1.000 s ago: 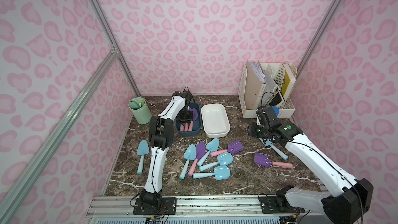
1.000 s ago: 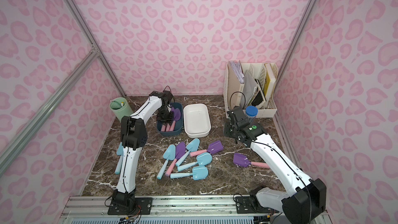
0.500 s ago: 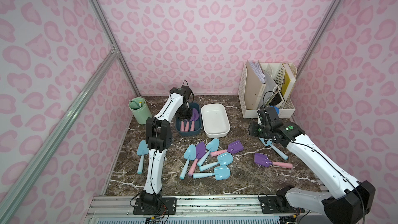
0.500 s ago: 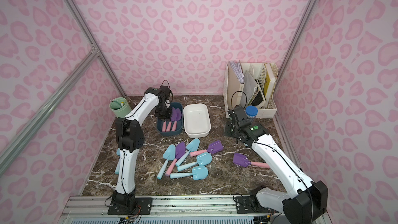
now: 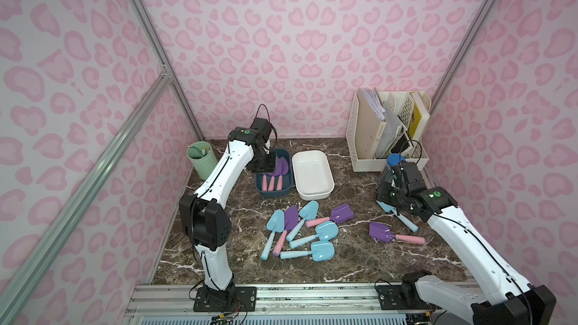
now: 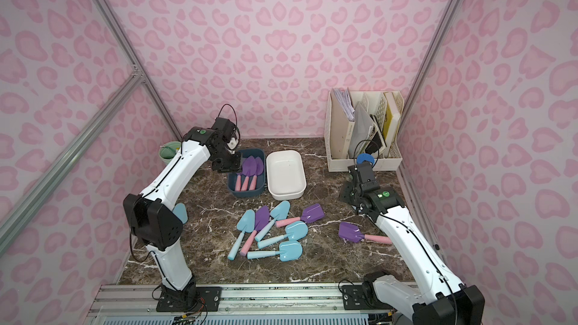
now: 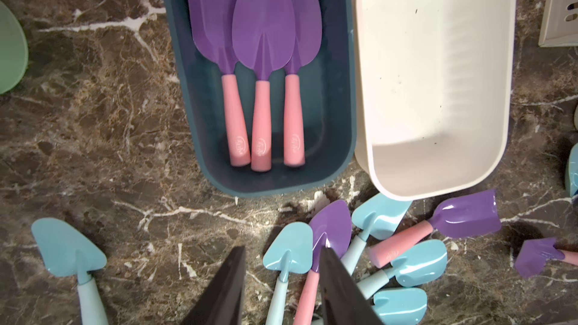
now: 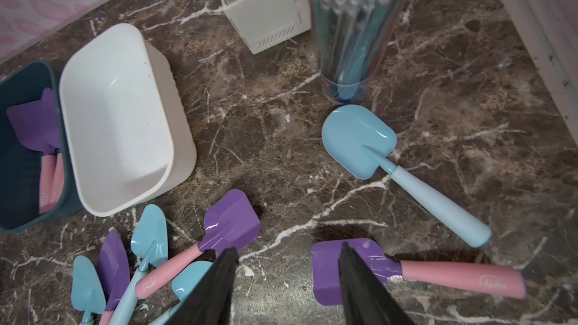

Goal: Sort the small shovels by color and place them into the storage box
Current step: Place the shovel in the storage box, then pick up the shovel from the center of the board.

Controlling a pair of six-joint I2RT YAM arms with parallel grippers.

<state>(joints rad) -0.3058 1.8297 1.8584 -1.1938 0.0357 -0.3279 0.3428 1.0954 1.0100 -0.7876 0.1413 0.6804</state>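
Note:
Three purple shovels with pink handles (image 7: 262, 67) lie side by side in the dark blue storage box (image 5: 273, 195) (image 7: 337, 139). Beside it the white box (image 5: 316, 196) (image 7: 369, 151) holds nothing. My left gripper (image 5: 266, 164) (image 7: 283, 250) hovers over the blue box, open and holding nothing. A mixed pile of light blue and purple shovels (image 5: 300, 232) (image 6: 272, 229) lies mid-table. My right gripper (image 5: 386, 196) (image 8: 288, 246) is open above the table, near a lone light blue shovel (image 8: 359, 142) and a purple one (image 5: 380, 232) (image 8: 325, 270).
Another light blue shovel (image 7: 67, 245) (image 6: 180, 212) lies at the left by my left arm's elbow. A green cup (image 5: 201, 159) stands back left. A cream file organizer (image 5: 387, 132) and a clear pen tube with a blue lid (image 8: 350, 26) stand back right.
My left gripper has lifted out of the blue box and its jaws have spread, leaving a purple shovel inside. The right gripper's jaws have widened a little; that arm has moved a little to the right.

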